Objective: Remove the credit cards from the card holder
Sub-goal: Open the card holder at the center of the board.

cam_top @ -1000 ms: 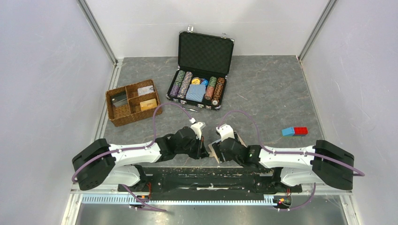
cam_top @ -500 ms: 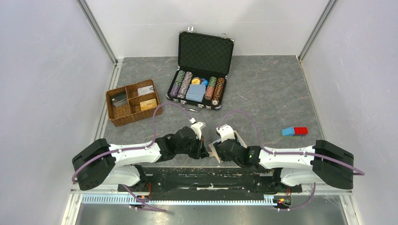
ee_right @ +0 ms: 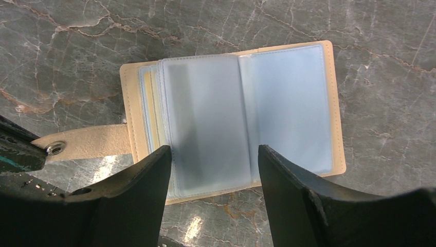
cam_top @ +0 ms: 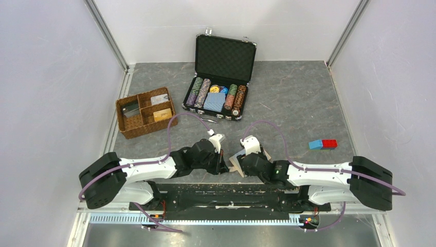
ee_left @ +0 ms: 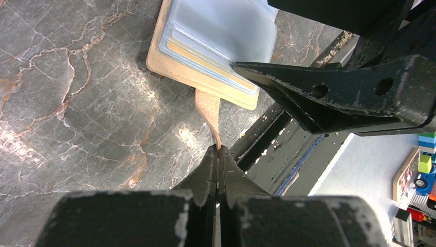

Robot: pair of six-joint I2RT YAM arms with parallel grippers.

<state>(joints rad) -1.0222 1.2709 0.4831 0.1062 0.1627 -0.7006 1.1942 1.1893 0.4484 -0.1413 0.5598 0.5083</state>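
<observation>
The tan card holder lies open on the marble table, its pale blue-grey pockets facing up. A yellowish credit card edge shows in the left stack of pockets. My left gripper is shut on the tip of the strap tab. My right gripper is open just above the near edge of the pockets, one finger on each side and nothing between them. In the top view the card holder sits between both wrists near the table's front edge, mostly covered by them.
A brown wicker divided tray at the left holds flat cards. An open black case with poker chips and a blue deck stands at the back. Blue and red blocks lie at the right. A black rail runs beside the wallet.
My right gripper's jaws have narrowed a little and the right arm has shifted slightly. The left gripper has stayed shut on the strap tab.
</observation>
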